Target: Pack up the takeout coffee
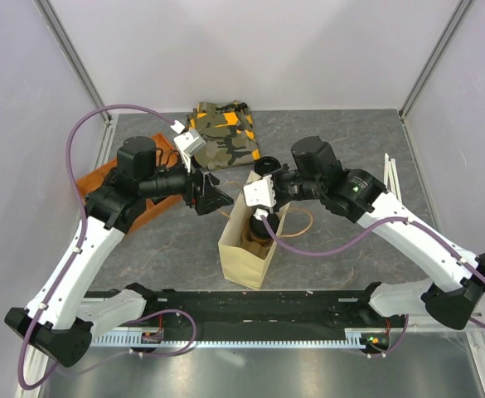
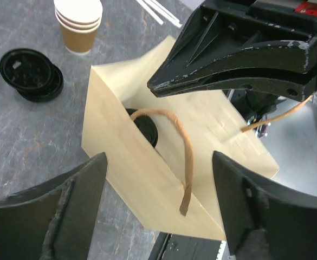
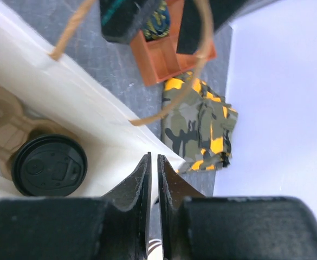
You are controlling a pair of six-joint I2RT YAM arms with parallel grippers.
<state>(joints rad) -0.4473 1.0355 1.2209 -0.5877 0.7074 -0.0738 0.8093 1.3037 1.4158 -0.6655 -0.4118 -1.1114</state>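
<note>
The takeout coffee (image 3: 49, 172), a cup with a round black lid, sits in a cardboard carrier inside the open paper bag (image 1: 253, 245). Its lid also shows in the left wrist view (image 2: 146, 129) and in the top view (image 1: 259, 235). My right gripper (image 3: 153, 160) is shut and empty, in the air above the bag's opening. My left gripper (image 2: 158, 184) is open and empty, its fingers (image 2: 71, 216) spread on either side of the bag's near wall and brown handle (image 2: 186, 157), just left of the bag in the top view (image 1: 223, 200).
A stack of lidless tan cups (image 2: 78, 24) and loose black lids (image 2: 31, 73) lie beyond the bag. A camouflage cloth (image 1: 224, 133) lies at the back, an orange tray (image 1: 109, 178) at the left, white sticks (image 1: 390, 176) at the right.
</note>
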